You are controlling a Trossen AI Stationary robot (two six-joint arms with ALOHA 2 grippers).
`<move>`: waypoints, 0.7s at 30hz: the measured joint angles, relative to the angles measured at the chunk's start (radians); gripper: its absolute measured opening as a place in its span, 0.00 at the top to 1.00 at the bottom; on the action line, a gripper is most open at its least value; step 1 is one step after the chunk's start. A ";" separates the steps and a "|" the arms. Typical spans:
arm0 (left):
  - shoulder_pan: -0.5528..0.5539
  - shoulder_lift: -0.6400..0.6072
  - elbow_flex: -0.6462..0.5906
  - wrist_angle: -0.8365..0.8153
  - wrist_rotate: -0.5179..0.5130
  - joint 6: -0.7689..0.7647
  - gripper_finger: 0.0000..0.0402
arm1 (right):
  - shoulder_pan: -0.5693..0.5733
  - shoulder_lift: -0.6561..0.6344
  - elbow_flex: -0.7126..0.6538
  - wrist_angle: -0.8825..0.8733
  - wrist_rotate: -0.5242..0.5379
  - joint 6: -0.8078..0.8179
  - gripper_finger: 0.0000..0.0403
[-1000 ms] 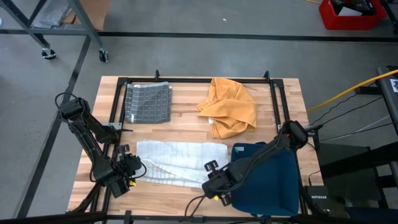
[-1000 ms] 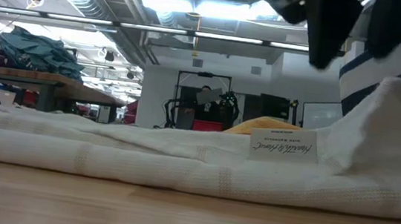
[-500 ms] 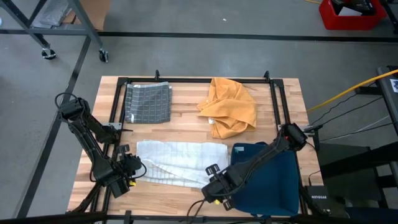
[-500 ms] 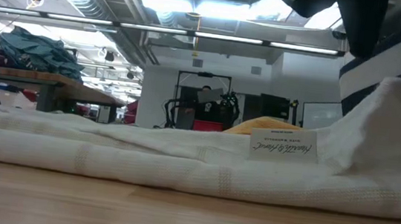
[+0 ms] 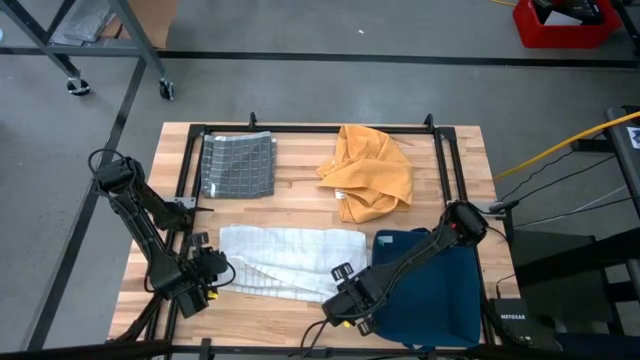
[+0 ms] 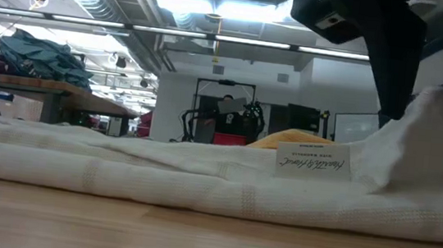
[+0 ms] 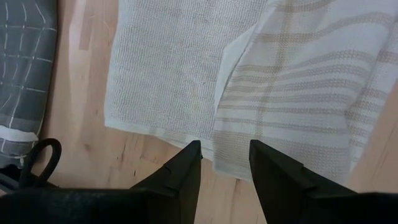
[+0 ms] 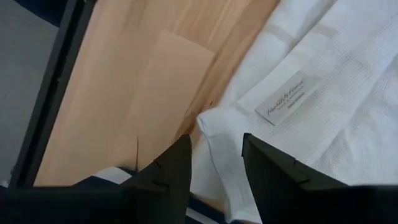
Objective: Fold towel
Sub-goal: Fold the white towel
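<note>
The white towel [image 5: 290, 260] lies on the wooden table, part of it doubled over; a striped layer [image 7: 298, 93] lies on a plain one [image 7: 168, 68]. My left gripper [image 5: 220, 270] [image 7: 225, 160] is open at the towel's left near corner [image 7: 219, 167], one finger on each side of it. My right gripper [image 5: 340, 295] [image 8: 211, 163] is open over the towel's right near corner [image 8: 208, 127], beside its label [image 8: 283, 96]. In the low view that corner [image 6: 430, 138] stands up in a peak, with my right gripper's dark finger [image 6: 392, 68] just above it.
A grey checked cloth [image 5: 238, 165] lies flat at the far left and a crumpled orange cloth [image 5: 370, 172] at the far middle. A dark blue fabric bin stands at the near right, under my right arm. A black frame [image 5: 440, 150] borders the table.
My right gripper has tipped more steeply down and its fingers have come down toward the towel's raised right near corner. The towel has stayed as it was.
</note>
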 joint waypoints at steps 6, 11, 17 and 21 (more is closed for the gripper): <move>0.000 0.000 0.000 0.000 -0.004 0.000 0.68 | 0.000 0.001 0.000 -0.011 0.005 0.020 0.64; 0.000 0.000 0.000 0.000 -0.009 0.000 0.68 | -0.001 0.002 0.000 -0.014 0.009 0.064 0.69; 0.000 0.000 0.000 -0.003 -0.009 0.007 0.68 | 0.000 0.002 0.000 -0.018 0.010 0.137 0.88; 0.000 0.000 0.000 -0.003 -0.009 0.041 0.68 | 0.000 0.002 0.000 -0.018 0.010 0.172 0.98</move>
